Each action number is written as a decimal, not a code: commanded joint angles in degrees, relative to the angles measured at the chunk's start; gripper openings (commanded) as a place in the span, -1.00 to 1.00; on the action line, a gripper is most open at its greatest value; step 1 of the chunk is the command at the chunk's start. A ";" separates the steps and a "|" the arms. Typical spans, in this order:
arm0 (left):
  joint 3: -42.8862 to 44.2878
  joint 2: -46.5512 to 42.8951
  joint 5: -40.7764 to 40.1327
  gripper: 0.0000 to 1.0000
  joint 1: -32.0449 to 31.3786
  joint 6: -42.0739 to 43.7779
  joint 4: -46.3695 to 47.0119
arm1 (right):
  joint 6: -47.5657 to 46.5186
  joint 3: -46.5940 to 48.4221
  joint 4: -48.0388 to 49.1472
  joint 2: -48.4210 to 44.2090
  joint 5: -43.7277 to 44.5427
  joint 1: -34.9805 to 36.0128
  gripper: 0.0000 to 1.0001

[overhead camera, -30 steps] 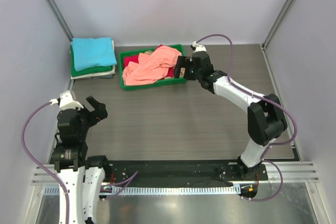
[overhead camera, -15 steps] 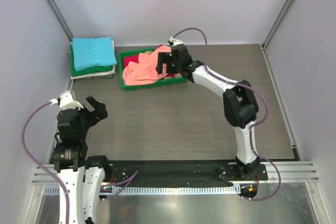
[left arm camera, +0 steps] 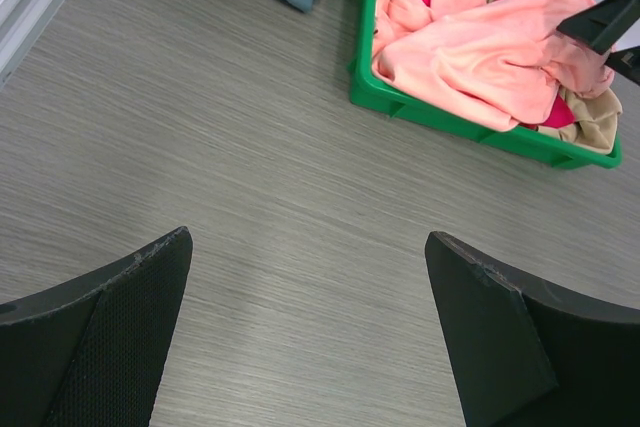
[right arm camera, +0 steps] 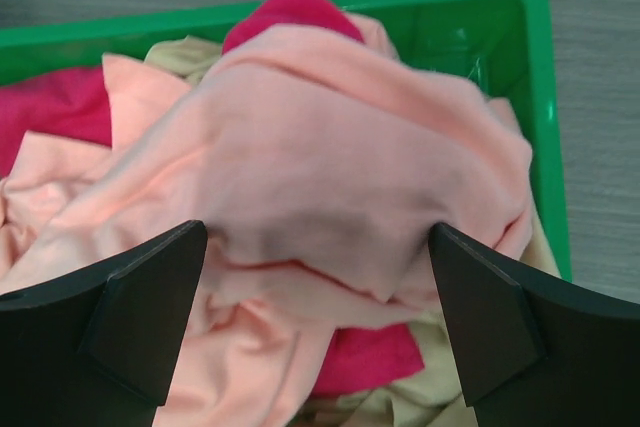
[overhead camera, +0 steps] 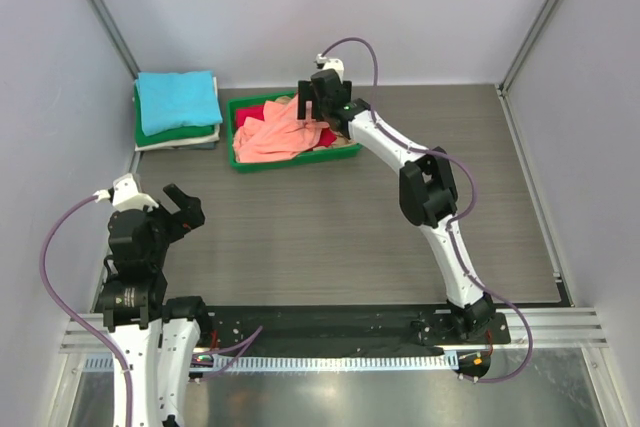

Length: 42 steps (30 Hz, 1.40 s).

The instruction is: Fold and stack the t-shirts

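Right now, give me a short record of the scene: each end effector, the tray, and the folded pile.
right end effector: open, fingers either side of the salmon-orange t-shirt; contact cannot be told
left end effector: open, holding nothing, above bare table
green tray: salmon-orange t-shirt crumpled on top, red cloth and beige cloth under it
folded stack: turquoise on top, green and white below, beside the tray toward the far left corner
folding: nothing lifted out yet
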 commanded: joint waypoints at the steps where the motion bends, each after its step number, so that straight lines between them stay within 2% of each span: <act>1: 0.95 -0.35 0.42 1.00 0.41 0.54 1.49 | -3.72 8.45 -3.22 4.77 4.89 -0.03 0.99; 3: 0.95 -0.44 0.59 1.00 0.59 0.45 1.57 | -4.52 10.92 -3.40 6.29 3.83 0.05 0.99; 5: 0.86 -0.52 0.50 0.99 0.68 0.54 1.49 | -5.40 11.89 -3.40 7.78 3.83 0.05 0.84; 6: 0.86 -0.52 0.50 1.00 0.68 0.54 1.57 | -5.84 12.68 -3.23 8.13 3.40 0.05 0.43; 8: 0.86 -0.70 0.59 0.99 0.85 0.54 1.57 | -6.89 13.82 -3.05 8.31 3.13 0.05 -0.18; 9: 0.86 -0.70 0.68 1.00 0.77 0.54 1.57 | -7.33 14.09 -3.05 7.88 2.95 0.14 -0.66; 10: 0.86 -0.70 0.59 1.00 0.76 0.54 1.57 | -7.68 14.18 -2.79 7.44 3.21 0.06 -0.86; 11: 0.86 -0.79 0.68 1.00 0.76 0.62 1.66 | -8.04 14.26 -2.70 5.52 3.39 0.14 -0.98; 17: 0.95 -1.14 0.59 1.00 0.85 0.63 1.57 | -12.78 16.28 0.29 -5.99 4.45 2.51 -0.98; 21: 0.86 -0.79 0.42 0.99 0.85 0.54 1.57 | -15.77 13.66 0.90 -18.90 4.62 5.94 -0.98; 22: 0.86 -0.70 0.33 0.99 0.85 0.54 1.57 | -15.86 11.91 0.90 -24.94 4.71 6.38 -0.98; 24: 0.86 -0.61 0.24 1.00 0.85 0.54 1.49 | -14.46 4.28 0.99 -31.03 5.76 6.91 -0.97; 25: 0.86 -0.70 0.15 1.00 0.85 0.54 1.49 | -14.11 1.03 0.99 -37.76 6.55 6.82 -0.98; 26: 0.94 -0.61 0.07 1.00 0.85 0.54 1.49 | -12.97 -6.58 0.90 -40.79 7.95 6.74 -0.98; 28: 1.03 -0.44 -0.63 0.99 0.85 0.10 1.31 | -11.65 -15.40 0.90 -50.25 13.22 6.73 -0.97; 29: 1.29 -0.26 -0.99 1.00 0.94 -0.25 1.22 | -10.34 -24.40 0.29 -53.44 15.06 6.73 -0.87; 30: 1.56 0.00 -1.60 0.99 0.85 -0.95 1.22 | -9.28 -28.41 -1.02 -55.91 19.43 6.65 -0.27; 32: 2.35 1.67 -1.96 0.99 0.85 -2.27 1.13 | -4.81 -34.75 -8.97 -62.13 26.03 5.34 0.57; 33: 2.70 2.89 -1.70 1.00 0.85 -3.67 1.48 | 2.00 -40.26 -11.99 -63.91 28.50 4.37 0.99; 35: 3.58 7.27 -0.30 1.00 0.85 -4.73 2.62 | 6.79 -48.96 -15.87 -69.96 27.14 -1.16 0.99; 37: 5.33 11.23 1.20 1.00 0.85 -5.87 4.99 | 8.75 -53.04 -15.88 -72.89 19.87 -6.94 0.99; 42: 11.92 31.43 2.00 0.96 -2.03 -5.79 10.18 | 8.40 -54.46 -19.58 -76.05 21.85 -7.77 0.99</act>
